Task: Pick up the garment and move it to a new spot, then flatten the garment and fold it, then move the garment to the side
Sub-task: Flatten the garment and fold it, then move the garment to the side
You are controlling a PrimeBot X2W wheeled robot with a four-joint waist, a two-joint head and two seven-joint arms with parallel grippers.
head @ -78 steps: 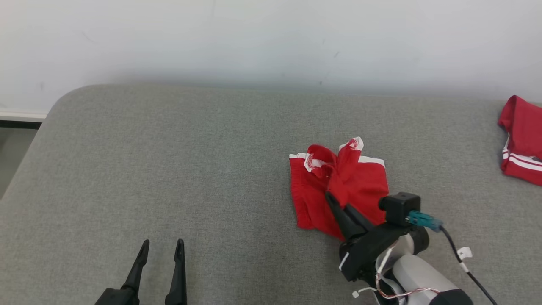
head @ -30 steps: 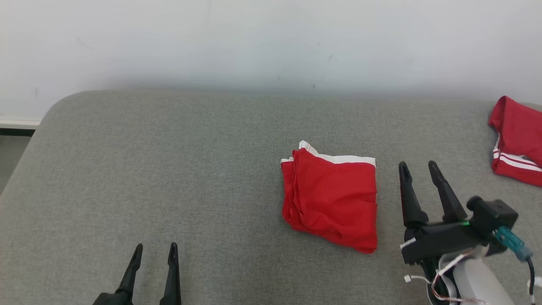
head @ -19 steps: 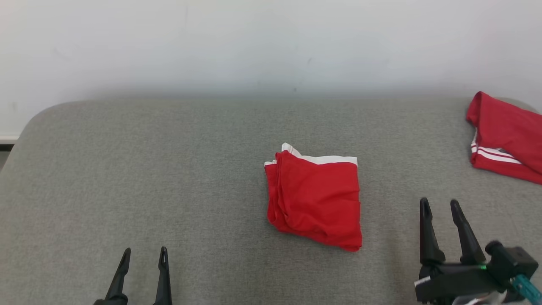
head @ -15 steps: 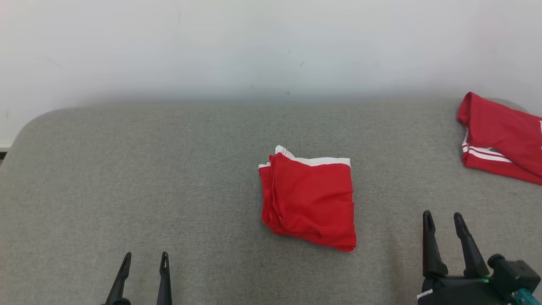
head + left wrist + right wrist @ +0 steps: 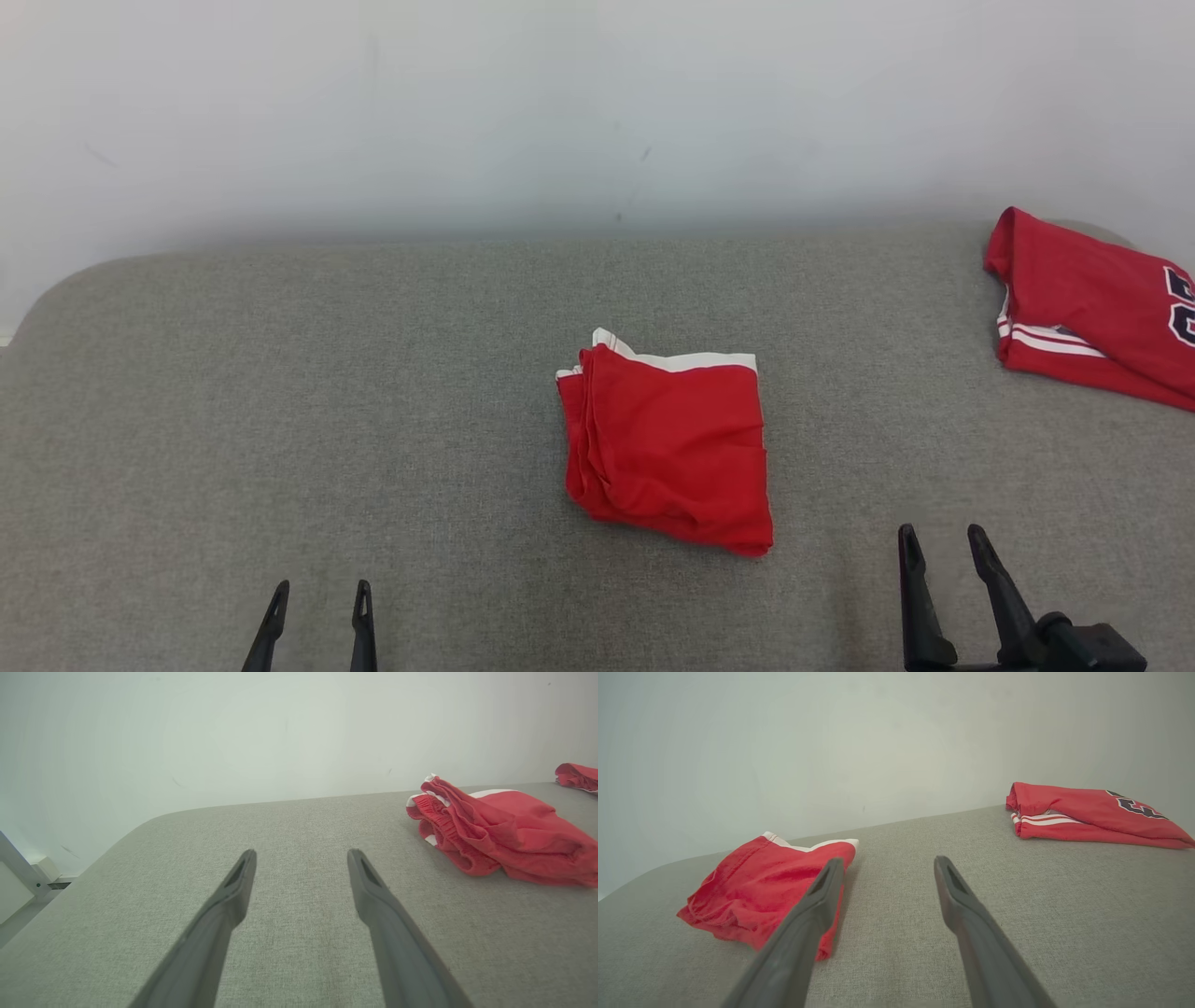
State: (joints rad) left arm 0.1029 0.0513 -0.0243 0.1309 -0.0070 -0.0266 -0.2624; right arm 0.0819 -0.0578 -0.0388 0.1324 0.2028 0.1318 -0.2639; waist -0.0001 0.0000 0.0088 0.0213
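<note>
Head view, garment (image 5: 667, 448) left of right gripper (image 5: 941, 543)

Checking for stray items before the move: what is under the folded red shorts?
The folded red shorts rest on the grey cushion, which shows all around their edges. Their white trim peeks out at the far edge. The cushion directly beneath them and their inner layers are covered.

A grey padded surface (image 5: 280, 392) bears a folded red garment (image 5: 667, 448) centrally and a red jersey (image 5: 1083, 308) far right
</note>
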